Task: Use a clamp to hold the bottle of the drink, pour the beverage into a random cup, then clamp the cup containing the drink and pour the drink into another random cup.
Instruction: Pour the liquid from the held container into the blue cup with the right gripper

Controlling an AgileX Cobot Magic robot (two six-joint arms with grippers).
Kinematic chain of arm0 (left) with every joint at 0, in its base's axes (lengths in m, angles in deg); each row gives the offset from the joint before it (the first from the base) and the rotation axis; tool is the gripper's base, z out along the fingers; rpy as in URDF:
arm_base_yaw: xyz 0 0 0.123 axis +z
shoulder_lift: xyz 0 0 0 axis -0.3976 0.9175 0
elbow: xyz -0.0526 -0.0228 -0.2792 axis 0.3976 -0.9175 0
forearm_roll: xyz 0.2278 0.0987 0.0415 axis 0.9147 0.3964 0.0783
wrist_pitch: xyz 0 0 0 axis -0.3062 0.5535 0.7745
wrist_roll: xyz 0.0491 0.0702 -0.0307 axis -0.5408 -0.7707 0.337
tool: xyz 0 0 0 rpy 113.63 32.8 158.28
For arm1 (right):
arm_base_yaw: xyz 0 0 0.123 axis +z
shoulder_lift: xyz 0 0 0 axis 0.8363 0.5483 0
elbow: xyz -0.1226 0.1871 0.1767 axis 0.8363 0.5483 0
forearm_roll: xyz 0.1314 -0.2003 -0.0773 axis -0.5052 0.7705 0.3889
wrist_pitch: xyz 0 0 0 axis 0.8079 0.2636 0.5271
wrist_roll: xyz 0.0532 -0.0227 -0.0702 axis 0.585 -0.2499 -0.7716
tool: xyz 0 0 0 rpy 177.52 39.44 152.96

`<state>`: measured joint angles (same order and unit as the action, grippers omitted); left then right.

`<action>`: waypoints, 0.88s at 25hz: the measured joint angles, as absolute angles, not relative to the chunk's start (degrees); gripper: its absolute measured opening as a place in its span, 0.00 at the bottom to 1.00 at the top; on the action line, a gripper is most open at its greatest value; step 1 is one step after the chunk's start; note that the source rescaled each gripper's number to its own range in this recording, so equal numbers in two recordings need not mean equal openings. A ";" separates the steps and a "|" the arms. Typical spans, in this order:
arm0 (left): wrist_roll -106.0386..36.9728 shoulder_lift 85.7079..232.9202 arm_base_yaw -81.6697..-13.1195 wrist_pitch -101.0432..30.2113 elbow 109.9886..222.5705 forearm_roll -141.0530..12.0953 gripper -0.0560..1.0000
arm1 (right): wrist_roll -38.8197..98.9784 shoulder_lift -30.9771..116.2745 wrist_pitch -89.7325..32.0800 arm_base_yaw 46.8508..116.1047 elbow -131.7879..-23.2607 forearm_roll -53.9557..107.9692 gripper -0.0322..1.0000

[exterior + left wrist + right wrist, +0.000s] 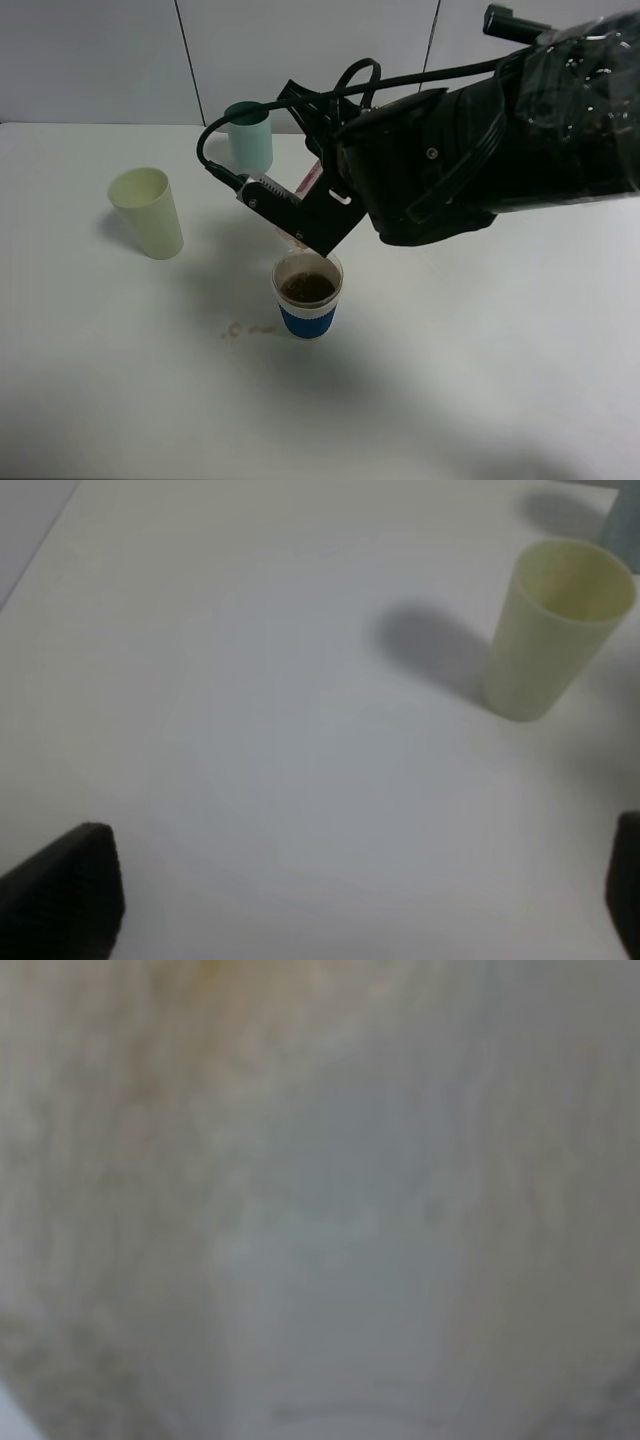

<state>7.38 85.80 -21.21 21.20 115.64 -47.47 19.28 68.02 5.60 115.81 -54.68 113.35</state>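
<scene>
- Bottle (309,180), frame centre, tipped mouth-down above the blue-sleeved cup (307,320); brown beverage (307,288) shows inside.
- Right pincer (297,222) closed on the bottle: tilt slowly and hold its mouth over the rim; drips (245,329) stain the counter (480,380).
- Left pincer (358,895) wide, empty.

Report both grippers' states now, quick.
Left gripper: open, holding nothing.
Right gripper: shut on the bottle, tipped over the blue-sleeved cup.
</scene>
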 joint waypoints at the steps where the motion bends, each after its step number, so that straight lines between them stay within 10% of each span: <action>1: 7.38 85.80 -21.21 21.20 115.64 -47.47 0.90 | 19.45 68.02 5.60 115.81 -54.68 114.11 0.05; 22: 7.38 85.80 -21.21 21.20 115.64 -47.47 0.90 | 25.91 68.02 4.04 118.01 -54.68 126.34 0.05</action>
<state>7.38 85.80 -21.21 21.20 115.64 -47.47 25.91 68.02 4.04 118.01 -54.68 126.34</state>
